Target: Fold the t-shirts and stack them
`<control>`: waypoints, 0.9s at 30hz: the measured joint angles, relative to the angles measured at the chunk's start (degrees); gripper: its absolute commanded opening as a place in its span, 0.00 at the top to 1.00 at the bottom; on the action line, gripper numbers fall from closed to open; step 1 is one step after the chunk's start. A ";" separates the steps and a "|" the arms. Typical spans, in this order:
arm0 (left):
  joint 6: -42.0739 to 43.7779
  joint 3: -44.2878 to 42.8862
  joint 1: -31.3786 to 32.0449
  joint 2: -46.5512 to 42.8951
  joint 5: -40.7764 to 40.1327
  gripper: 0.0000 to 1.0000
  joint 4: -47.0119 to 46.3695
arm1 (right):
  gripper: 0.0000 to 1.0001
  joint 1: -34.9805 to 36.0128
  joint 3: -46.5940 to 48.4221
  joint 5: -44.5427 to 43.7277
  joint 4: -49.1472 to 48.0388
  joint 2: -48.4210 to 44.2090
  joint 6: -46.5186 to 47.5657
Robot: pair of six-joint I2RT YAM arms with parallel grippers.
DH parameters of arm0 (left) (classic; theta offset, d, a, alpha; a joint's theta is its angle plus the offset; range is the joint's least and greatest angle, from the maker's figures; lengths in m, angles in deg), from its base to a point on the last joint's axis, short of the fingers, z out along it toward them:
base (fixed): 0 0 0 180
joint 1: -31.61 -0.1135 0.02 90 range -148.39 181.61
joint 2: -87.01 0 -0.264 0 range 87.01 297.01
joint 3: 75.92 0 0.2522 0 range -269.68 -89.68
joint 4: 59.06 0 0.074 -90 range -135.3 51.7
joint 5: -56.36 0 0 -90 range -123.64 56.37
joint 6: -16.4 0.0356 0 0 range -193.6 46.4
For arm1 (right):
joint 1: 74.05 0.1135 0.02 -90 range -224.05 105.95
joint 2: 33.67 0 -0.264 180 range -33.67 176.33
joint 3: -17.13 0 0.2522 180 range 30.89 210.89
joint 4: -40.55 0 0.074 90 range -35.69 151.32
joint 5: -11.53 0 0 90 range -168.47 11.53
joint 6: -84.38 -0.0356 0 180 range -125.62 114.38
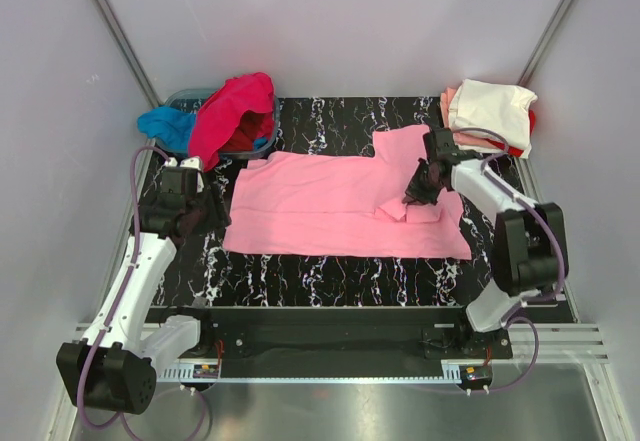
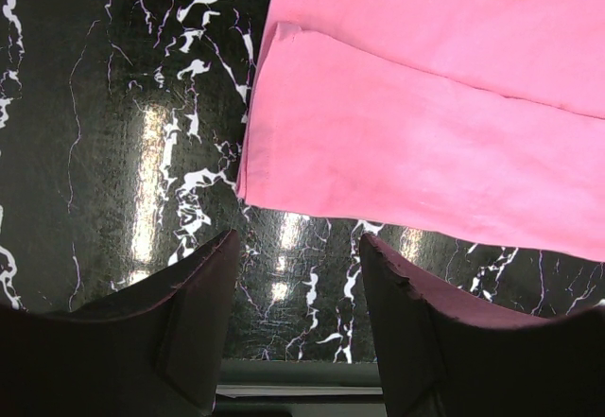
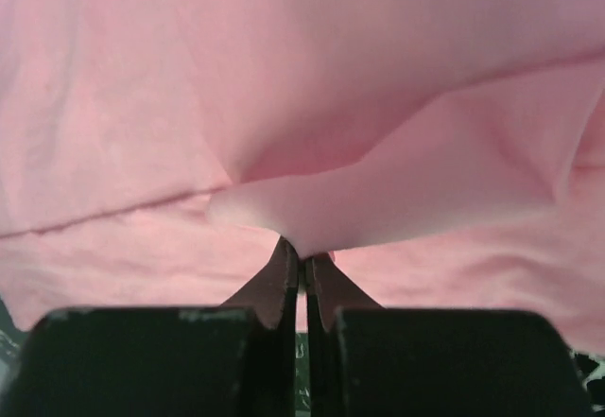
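— Where's the light pink t-shirt [image 1: 320, 211]?
— Spread flat across the middle of the tabletop [image 1: 330, 276], with a small flap turned up toward 3 o'clock.
— And the right gripper [image 3: 304, 268]?
— Closed tight, pinching that flap.
— The left gripper [image 2: 298, 247]?
— Partly open, holding nothing, over the tabletop just off the shirt's 9 o'clock edge.
— Other shirts?
— A folded stack [image 1: 490, 116] at 1 o'clock.

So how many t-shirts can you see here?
7: a light pink one spread on the table, hot pink, red and blue ones at the basin, and cream, salmon and red stacked far right. More may be hidden.
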 measured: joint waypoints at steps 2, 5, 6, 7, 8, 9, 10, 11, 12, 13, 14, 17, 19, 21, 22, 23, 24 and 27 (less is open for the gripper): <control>0.00 0.00 0.00 0.00 0.04 0.42 0.00 | 0.98 0.00 4.31 -0.87 0.61 4.74 0.90; 0.00 0.02 0.00 0.00 0.09 0.42 -0.02 | 0.95 -0.09 10.97 -2.29 2.03 11.43 2.08; 0.00 0.00 0.00 0.00 0.11 0.42 -0.04 | 0.93 -0.11 13.03 -2.99 2.49 13.38 2.36; 0.02 0.00 0.00 0.00 0.15 0.42 -0.04 | 0.91 -0.20 15.21 -3.50 3.37 15.26 2.62; 0.02 0.00 0.00 0.00 0.26 0.42 -0.04 | 0.91 -0.22 17.05 -4.02 3.63 16.90 2.84; 0.02 0.00 0.00 0.00 0.31 0.42 -0.07 | 0.90 -0.26 18.27 -4.48 3.96 18.03 3.10; 0.02 0.02 0.00 0.00 0.35 0.41 -0.04 | 0.87 -0.39 19.85 -4.87 4.68 19.45 3.26; 0.02 0.02 0.00 0.00 0.44 0.42 -0.07 | 0.84 -0.55 21.22 -5.25 5.01 20.65 3.39; 0.02 0.02 0.00 0.00 0.52 0.41 -0.07 | 0.68 -0.76 22.53 -5.57 5.51 21.77 3.58; 0.04 0.02 0.00 0.00 0.59 0.41 -0.07 | 0.58 -1.01 23.78 -5.86 6.03 22.73 3.78; 0.04 0.02 0.00 0.00 0.72 0.41 -0.07 | 0.48 -1.31 24.98 -6.12 6.21 23.67 4.04; 0.07 0.02 0.00 0.00 0.98 0.41 -0.09 | 0.36 -2.10 29.44 -7.48 7.72 26.71 5.05; 0.07 0.02 0.00 0.00 1.16 0.41 -0.17 | 0.34 -2.56 33.27 -8.63 9.14 28.96 5.70; 0.07 0.02 0.00 0.00 1.20 0.41 -0.33 | 0.33 -2.86 37.07 -10.51 10.73 30.91 6.45; 0.07 0.02 0.00 0.00 1.20 0.42 -0.42 | 0.33 -3.04 39.45 -11.67 11.82 31.89 6.95; 0.07 0.02 0.00 0.00 1.20 0.41 -0.48 | 0.33 -3.17 41.66 -12.76 12.68 32.61 7.41; 0.07 0.02 0.00 0.00 1.22 0.42 -0.52 | 0.33 -3.34 43.34 -13.73 13.35 32.83 7.82; 0.07 0.02 0.00 0.00 1.29 0.42 -0.63 | 0.34 -3.78 43.12 -15.56 13.49 30.01 8.70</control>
